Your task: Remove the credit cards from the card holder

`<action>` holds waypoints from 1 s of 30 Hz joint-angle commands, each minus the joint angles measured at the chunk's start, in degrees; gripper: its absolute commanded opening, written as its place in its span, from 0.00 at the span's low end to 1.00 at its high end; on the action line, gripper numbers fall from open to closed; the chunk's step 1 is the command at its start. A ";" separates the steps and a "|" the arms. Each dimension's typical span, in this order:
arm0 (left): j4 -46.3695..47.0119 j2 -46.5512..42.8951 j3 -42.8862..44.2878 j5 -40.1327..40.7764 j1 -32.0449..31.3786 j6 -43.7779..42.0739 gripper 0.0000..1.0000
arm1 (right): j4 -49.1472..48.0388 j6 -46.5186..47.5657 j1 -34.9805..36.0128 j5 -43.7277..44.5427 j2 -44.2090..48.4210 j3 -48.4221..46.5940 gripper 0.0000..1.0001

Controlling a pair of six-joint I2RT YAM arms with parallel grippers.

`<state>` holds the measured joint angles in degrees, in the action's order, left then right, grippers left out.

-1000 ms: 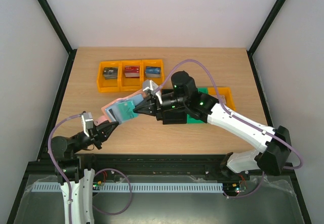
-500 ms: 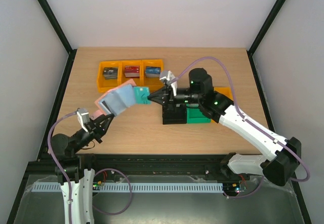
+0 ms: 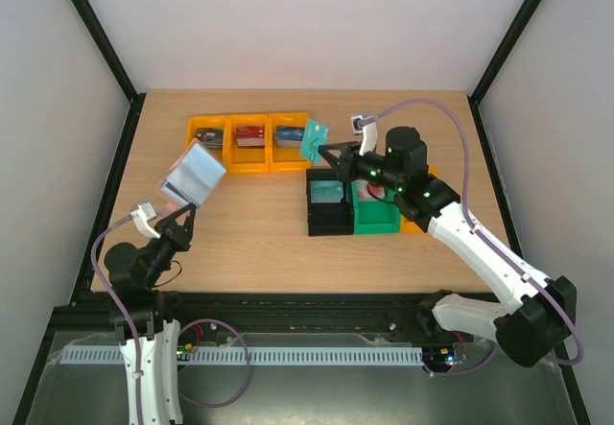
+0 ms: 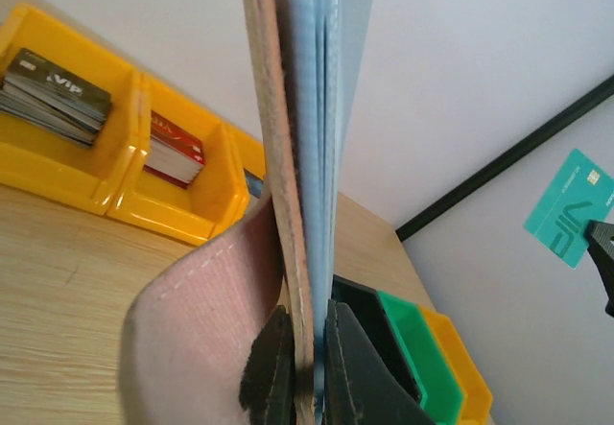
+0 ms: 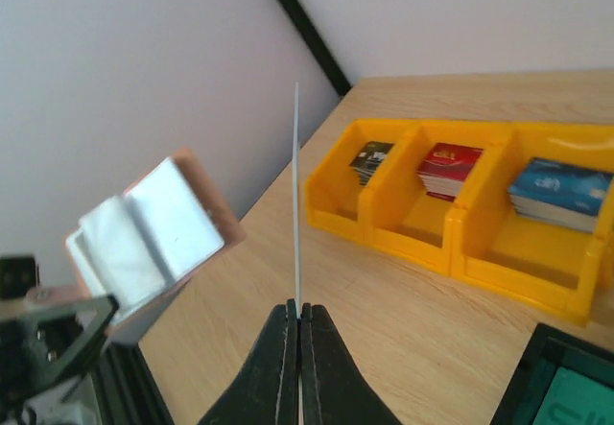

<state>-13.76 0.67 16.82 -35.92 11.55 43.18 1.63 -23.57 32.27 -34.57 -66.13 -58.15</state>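
Pinching the teal card point(image 3: 313, 141) clear of the holder point(image 3: 192, 176) in the right gripper point(image 3: 323, 150), aloft near the black bin point(image 3: 331, 222). Clamping the holder upright, off the table, in the left gripper point(image 3: 177, 217). Cannot tell whether more cards are inside.

1. A light wooden table point(image 3: 249, 243) fills the middle of the top view, its grain running left to right.
2. A plain white back wall point(image 3: 307, 22) spans the upper frame; pale side walls stand at left point(image 3: 48, 156) and right point(image 3: 566, 137).
3. Black frame posts point(image 3: 96, 32) slant down from both upper corners.
4. A black rail point(image 3: 307, 302) edges the table's near side.
5. Light is soft and even.
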 commanded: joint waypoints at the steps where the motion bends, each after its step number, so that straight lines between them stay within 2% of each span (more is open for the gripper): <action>1: -0.23 -1.10 -0.06 3.05 0.35 1.82 0.02 | -4.35 -14.61 -0.19 10.12 1.16 3.19 0.02; 5: -1.18 -1.10 -0.58 4.67 0.32 2.69 0.02 | -12.81 -28.08 -0.19 14.37 3.65 10.28 0.02; 10: -3.01 -1.16 -1.12 7.42 0.29 4.18 0.02 | -14.69 -40.62 -0.19 20.68 3.07 14.79 0.02; 15: -4.11 -1.19 -1.26 8.39 0.22 4.63 0.02 | -25.80 -61.04 0.70 26.24 3.97 26.22 0.02; 24: -5.29 -1.19 -1.16 8.32 -0.48 4.64 0.02 | -23.78 -76.65 9.14 43.79 0.92 30.50 0.02; 30: -5.80 -1.19 -1.22 8.37 -0.86 4.63 0.02 | -22.59 -85.95 11.78 44.87 -6.78 28.78 0.01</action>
<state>-19.90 0.67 15.73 -27.68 11.09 47.22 -20.64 -99.90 42.54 4.80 -68.36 -28.34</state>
